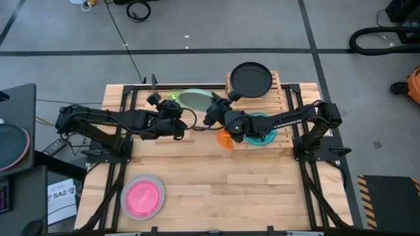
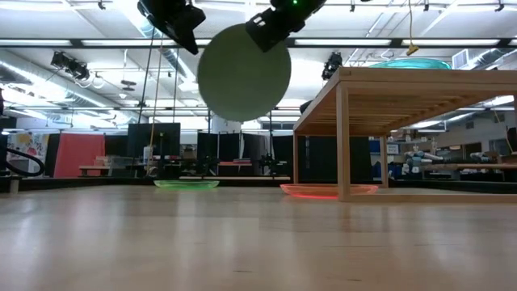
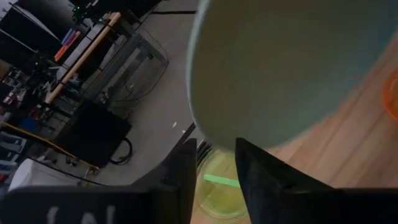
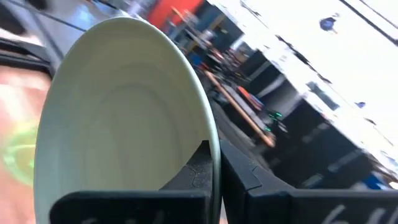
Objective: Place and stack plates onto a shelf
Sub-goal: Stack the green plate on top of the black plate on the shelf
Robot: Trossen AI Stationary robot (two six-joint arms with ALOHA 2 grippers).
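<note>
While the right gripper [image 4: 214,165] pinches the rim of a pale grey-green plate [image 1: 194,99] and holds it tilted in the air above the far middle of the table [image 1: 262,190], the left gripper [image 3: 214,177] sits just beside the same plate, its two fingers a narrow gap apart and apparently clear of the rim. From table height, the plate [image 2: 244,71] hangs well above the tabletop, about level with the top of the wooden slat shelf [image 2: 404,85], which stands to one side of it.

Judging by what already rests in place, the task is partly done. A black plate [image 1: 250,78] lies on the far end of the shelf [image 1: 283,98], and a teal plate [image 1: 262,131] lies on its near end, largely hidden by the right arm.

Several plates remain off the shelf. A translucent green plate [image 1: 172,97] lies on the table below the raised one, a translucent orange plate [image 1: 224,139] lies at the shelf's near corner beside a leg, and a pink plate set inside a pale grey one [image 1: 142,196] waits near the front left.

The shelf's edge and the two arms crowding together are what the raised plate must clear.
</note>
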